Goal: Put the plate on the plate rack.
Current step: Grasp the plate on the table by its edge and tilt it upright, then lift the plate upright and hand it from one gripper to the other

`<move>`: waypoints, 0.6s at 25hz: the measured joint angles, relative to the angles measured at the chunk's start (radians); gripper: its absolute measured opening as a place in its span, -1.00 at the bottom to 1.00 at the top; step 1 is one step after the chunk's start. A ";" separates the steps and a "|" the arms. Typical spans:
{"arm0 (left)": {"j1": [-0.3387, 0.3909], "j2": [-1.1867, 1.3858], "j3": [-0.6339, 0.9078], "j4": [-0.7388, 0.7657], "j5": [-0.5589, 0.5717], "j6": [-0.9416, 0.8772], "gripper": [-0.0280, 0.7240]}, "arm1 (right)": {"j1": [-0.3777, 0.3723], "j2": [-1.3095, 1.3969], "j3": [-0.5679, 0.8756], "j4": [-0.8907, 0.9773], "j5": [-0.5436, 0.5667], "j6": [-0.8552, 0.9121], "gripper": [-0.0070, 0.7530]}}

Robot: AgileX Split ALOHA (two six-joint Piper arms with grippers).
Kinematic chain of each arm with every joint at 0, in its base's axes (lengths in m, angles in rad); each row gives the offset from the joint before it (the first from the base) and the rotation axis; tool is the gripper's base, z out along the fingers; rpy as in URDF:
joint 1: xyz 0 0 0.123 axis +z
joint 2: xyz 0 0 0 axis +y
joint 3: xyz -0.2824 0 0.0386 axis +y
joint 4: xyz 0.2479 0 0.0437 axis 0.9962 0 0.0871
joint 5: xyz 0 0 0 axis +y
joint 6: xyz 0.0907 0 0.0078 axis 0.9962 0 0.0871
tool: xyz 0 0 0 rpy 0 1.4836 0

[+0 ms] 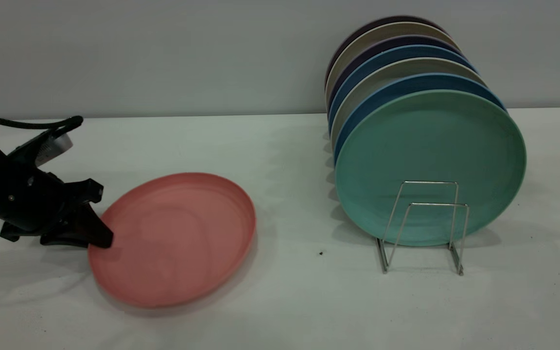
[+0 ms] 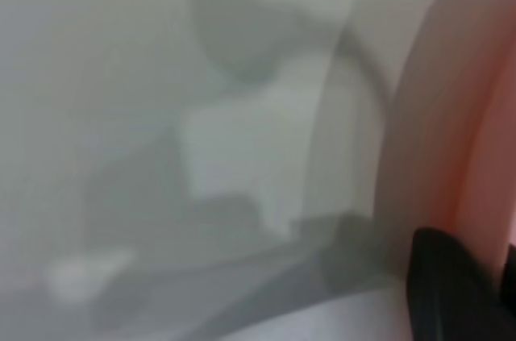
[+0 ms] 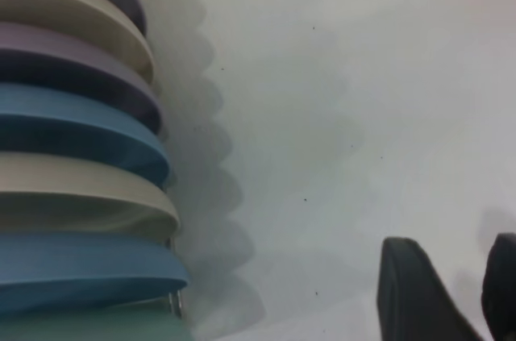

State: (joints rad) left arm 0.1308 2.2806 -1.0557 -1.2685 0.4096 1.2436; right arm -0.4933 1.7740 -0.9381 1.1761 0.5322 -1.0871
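The salmon-pink plate lies left of the table's middle, its right side raised a little above its shadow. My left gripper reaches in from the left edge and is shut on the plate's left rim. In the left wrist view the pink rim runs between the two dark fingers. The silver wire plate rack stands at the right, the gap between its two front loops empty. My right gripper shows only in its wrist view, open over bare table beside the racked plates.
Several plates stand upright in the rack, the teal-green plate foremost, with blue, beige and purple ones behind. A grey wall runs along the back of the white table.
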 joint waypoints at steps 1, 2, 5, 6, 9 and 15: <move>0.000 0.000 0.000 0.000 0.007 0.002 -0.87 | 0.000 0.000 0.000 -0.001 0.003 0.000 -0.36; 0.000 0.000 0.000 0.000 0.012 0.004 -0.87 | 0.000 0.000 0.000 -0.004 0.009 -0.001 -0.36; 0.000 -0.004 0.000 0.001 0.026 0.024 -0.87 | -0.001 -0.001 0.000 -0.007 0.016 -0.007 -0.36; 0.000 -0.011 0.000 0.002 0.030 0.032 -0.87 | -0.001 -0.002 0.000 -0.007 0.016 -0.012 -0.36; 0.000 -0.050 0.000 0.008 0.039 0.041 -0.87 | -0.001 -0.028 0.015 -0.005 0.009 -0.031 -0.36; 0.000 -0.131 0.003 0.008 0.115 0.043 -0.87 | -0.001 -0.094 0.121 0.079 0.017 -0.093 -0.36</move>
State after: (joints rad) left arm 0.1308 2.1495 -1.0524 -1.2610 0.5241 1.2870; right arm -0.4945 1.6795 -0.8175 1.2554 0.5490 -1.1803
